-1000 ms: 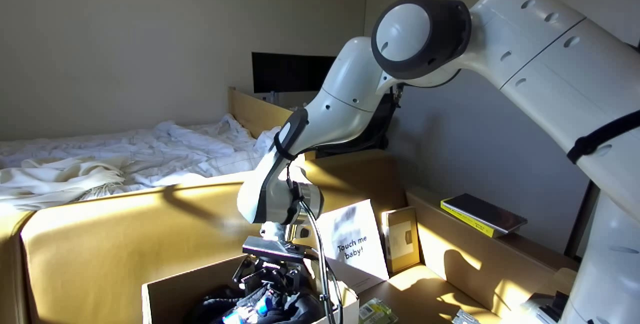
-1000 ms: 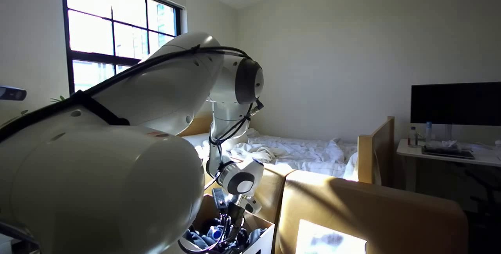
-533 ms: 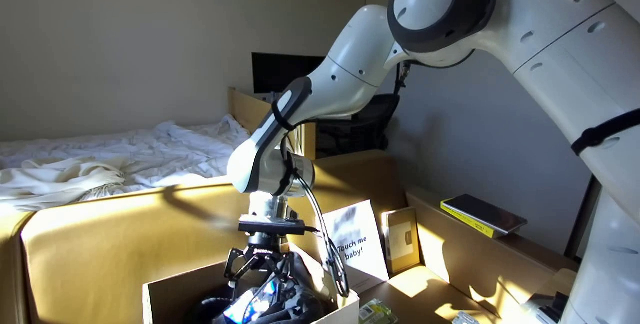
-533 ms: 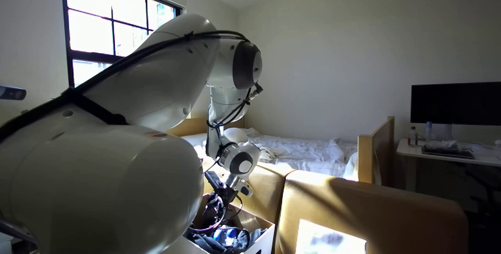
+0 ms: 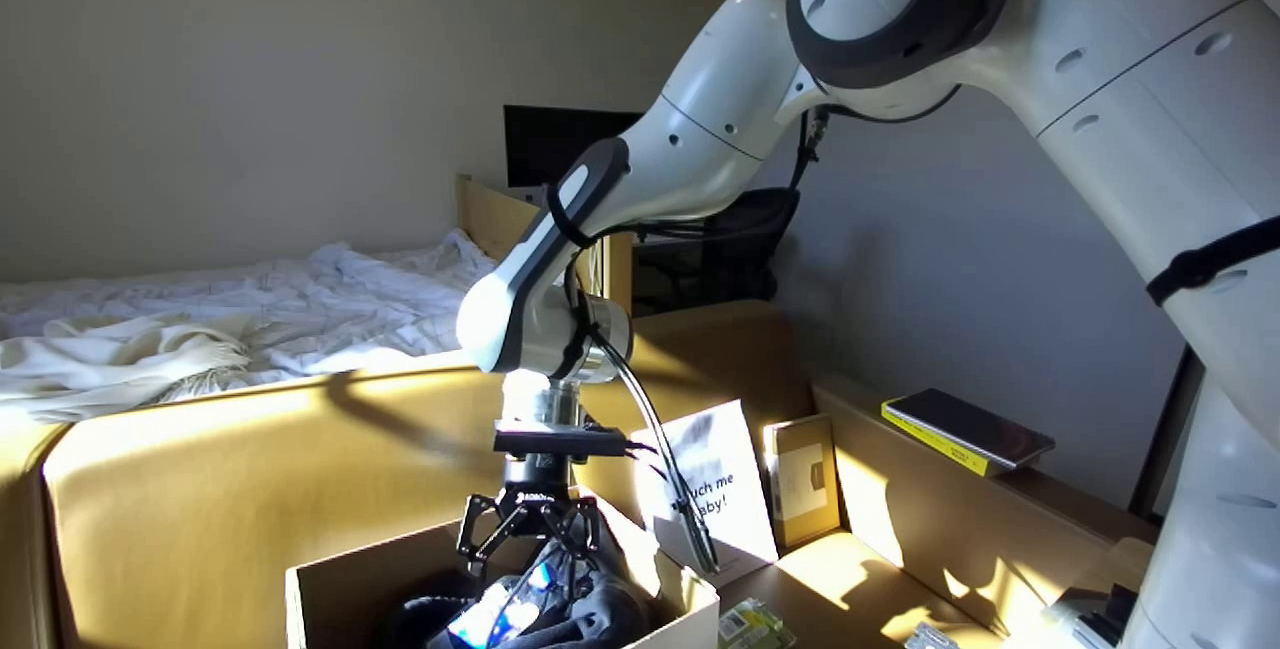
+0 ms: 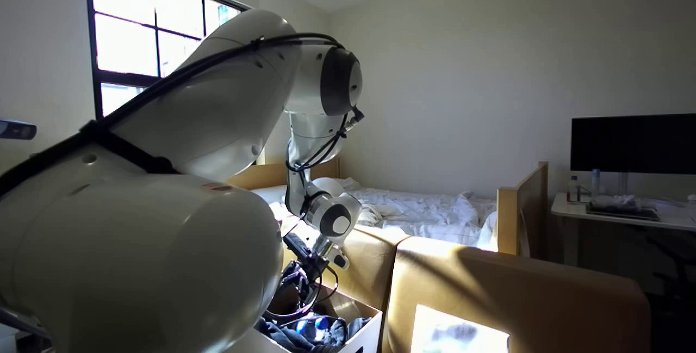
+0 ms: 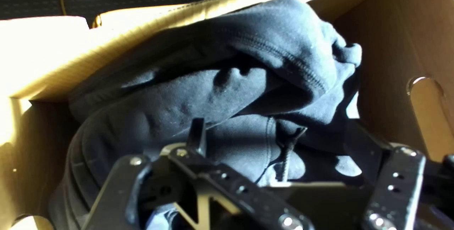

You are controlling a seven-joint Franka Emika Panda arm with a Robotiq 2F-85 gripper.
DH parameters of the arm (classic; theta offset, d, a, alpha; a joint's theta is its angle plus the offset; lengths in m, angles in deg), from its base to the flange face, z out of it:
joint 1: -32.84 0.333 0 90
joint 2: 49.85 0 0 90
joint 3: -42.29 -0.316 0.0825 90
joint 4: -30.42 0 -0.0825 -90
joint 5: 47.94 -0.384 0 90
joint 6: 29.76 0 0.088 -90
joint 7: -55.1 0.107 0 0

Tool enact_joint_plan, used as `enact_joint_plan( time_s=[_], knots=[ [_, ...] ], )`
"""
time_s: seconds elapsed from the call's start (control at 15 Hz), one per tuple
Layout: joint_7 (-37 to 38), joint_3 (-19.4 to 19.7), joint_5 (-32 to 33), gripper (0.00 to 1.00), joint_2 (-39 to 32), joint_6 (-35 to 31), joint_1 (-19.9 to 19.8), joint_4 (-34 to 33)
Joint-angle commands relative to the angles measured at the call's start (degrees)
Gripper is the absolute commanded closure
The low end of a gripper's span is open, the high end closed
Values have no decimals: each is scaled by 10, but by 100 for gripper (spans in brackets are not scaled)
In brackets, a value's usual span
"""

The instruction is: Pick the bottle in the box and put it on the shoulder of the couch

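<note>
Bottle lies on dark cloth inside the cardboard box.

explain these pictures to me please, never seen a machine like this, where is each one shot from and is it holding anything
This is a white robot arm ending in black jaws. The wide views are taken from two places outside it; the close-up comes from a camera mounted above the jaws, looking into the cardboard box. Dark cloth is heaped in there, and the shiny bluish thing on it looks like the bottle. Behind rises the tan couch, with a white card standing on it. The jaws stand open over the cloth and seem to hold nothing.
</note>
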Motion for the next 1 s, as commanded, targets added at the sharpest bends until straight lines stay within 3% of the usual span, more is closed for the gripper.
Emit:
enact_joint_plan(
  time_s=[0.0, 0.27, 0.67, 0.93],
  knots=[
    [2, 25, -6, 0, 7, -45, -18, 39],
    [17, 55, 2, 0, -18, -23, -39, 32],
    [-10, 20, -19, 0, -88, -51, -48, -27],
    [6, 5, -13, 0, -131, -90, -31, -74]
  ],
)
